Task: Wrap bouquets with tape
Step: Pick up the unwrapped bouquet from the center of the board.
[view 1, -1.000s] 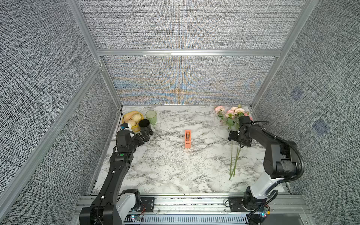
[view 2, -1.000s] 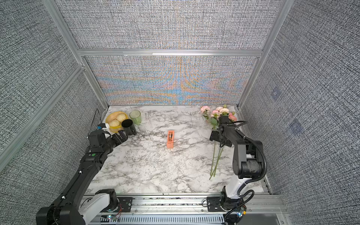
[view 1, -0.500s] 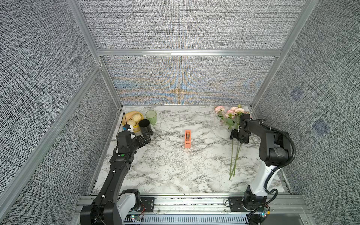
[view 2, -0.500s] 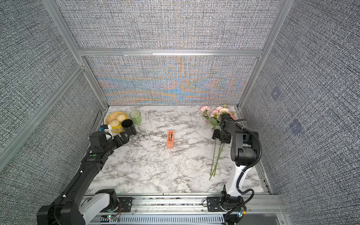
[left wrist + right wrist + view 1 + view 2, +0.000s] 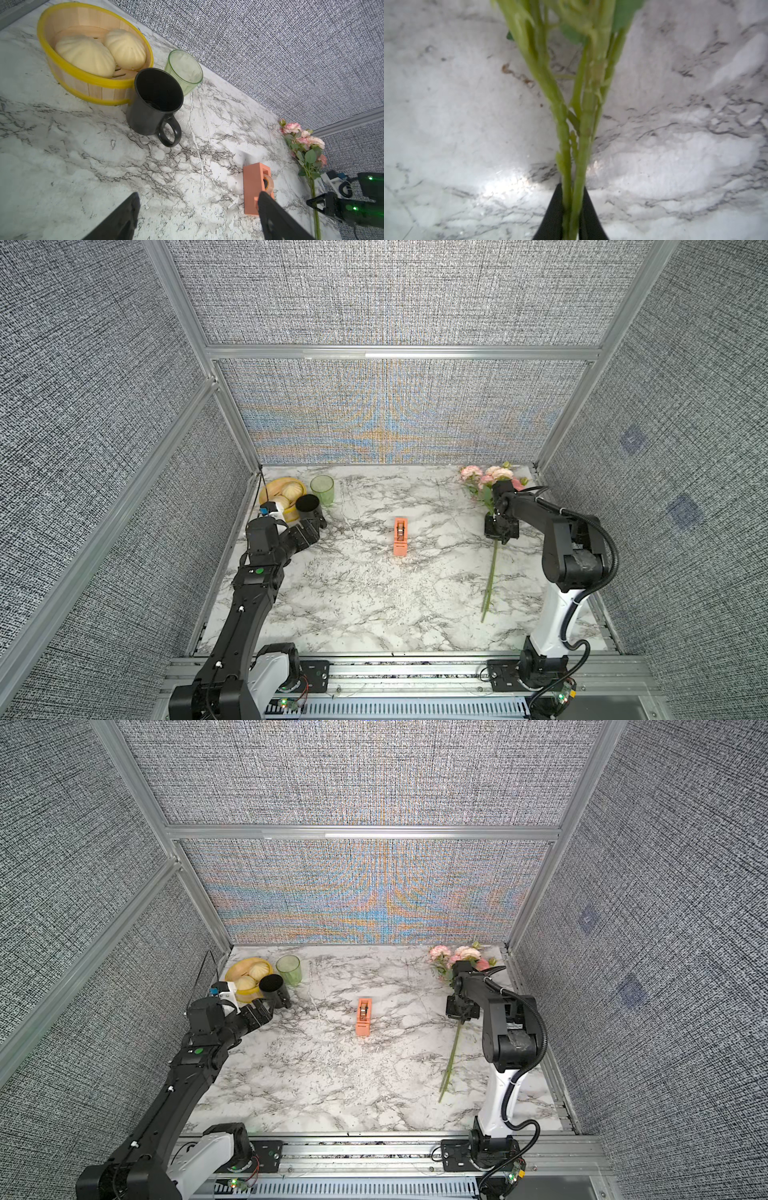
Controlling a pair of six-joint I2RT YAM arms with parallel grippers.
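- Basket [image 5: 91, 78], at ten o'clock, holds two buns [image 5: 85, 55]; mug [image 5: 145, 116] and cup [image 5: 187, 70] stand just beside it.
- Tape [image 5: 400, 536] lies at the centre of the table [image 5: 353, 605].
- Bouquet [image 5: 491, 580] lies at three o'clock; right claw [image 5: 572, 207] pinches its stems.
- Left claw [image 5: 198, 195] gapes wide, holding nothing, near the mug.

Two arms in view, blk & white, on an alu rail [image 5: 395, 672].
Left arm [image 5: 249, 614] all matte blk, green dot [image 5: 259, 571] near the wrist, white base motor [image 5: 270, 672] w/ red wires [image 5: 305, 686]; right arm [image 5: 557, 556] blk up top, white lower link [image 5: 555, 614], ribbed blk cable [image 5: 611, 556] looping round it. Left gripper [image 5: 198, 194]: plain blk wedge fingers [image 5: 124, 218]. Small green LEDs [image 5: 284, 714] by both bases.
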